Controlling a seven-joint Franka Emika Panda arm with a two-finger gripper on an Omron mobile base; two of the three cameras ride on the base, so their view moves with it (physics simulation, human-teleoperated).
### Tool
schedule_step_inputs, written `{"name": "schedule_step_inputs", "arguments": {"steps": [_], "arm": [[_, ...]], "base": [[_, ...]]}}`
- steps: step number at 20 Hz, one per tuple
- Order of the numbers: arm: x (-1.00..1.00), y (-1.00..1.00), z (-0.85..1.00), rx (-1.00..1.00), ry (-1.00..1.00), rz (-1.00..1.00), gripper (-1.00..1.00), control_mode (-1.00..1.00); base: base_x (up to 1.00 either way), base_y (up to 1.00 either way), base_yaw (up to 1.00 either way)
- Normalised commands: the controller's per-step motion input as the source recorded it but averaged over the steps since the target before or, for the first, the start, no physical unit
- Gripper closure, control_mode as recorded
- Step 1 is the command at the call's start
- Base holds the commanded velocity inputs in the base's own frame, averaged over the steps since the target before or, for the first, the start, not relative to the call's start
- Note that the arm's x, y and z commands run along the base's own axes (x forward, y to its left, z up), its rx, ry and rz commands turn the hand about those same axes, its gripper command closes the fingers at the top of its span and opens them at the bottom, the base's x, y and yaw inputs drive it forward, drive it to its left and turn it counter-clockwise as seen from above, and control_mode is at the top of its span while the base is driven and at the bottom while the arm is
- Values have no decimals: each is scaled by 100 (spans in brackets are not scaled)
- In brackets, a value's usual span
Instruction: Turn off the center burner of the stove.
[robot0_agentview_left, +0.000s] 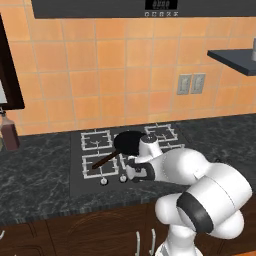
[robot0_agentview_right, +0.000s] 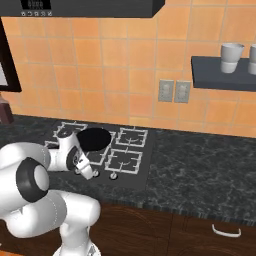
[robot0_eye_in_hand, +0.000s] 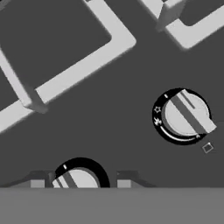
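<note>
We have our end effector (robot0_eye_in_hand: 81, 183) low at the stove's (robot0_agentview_left: 75, 185) front edge, fingers apart around a knob (robot0_eye_in_hand: 78, 179), which we judge not turned yet.

A dark marbled desk (robot0_agentview_left: 35, 170) runs along the orange tiled wall, with the black stove (robot0_agentview_left: 100, 185) set flat into it right under the gripper (robot0_agentview_left: 131, 175). Away to the gripper's left a brown bottle (robot0_agentview_left: 9, 132) stands on the desk, well apart from the stove.
</note>
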Motion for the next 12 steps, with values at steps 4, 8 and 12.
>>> {"name": "schedule_step_inputs", "arguments": {"steps": [4,8,12], "arm": [[1,-54,-6,9,0,-83,100,-100],[-30,-41,0,12,1,-44,100,-100],[0,0,0,0,0,0,100,-100]], "base": [[0,0,0],[0,0,0],[0,0,0]]}}
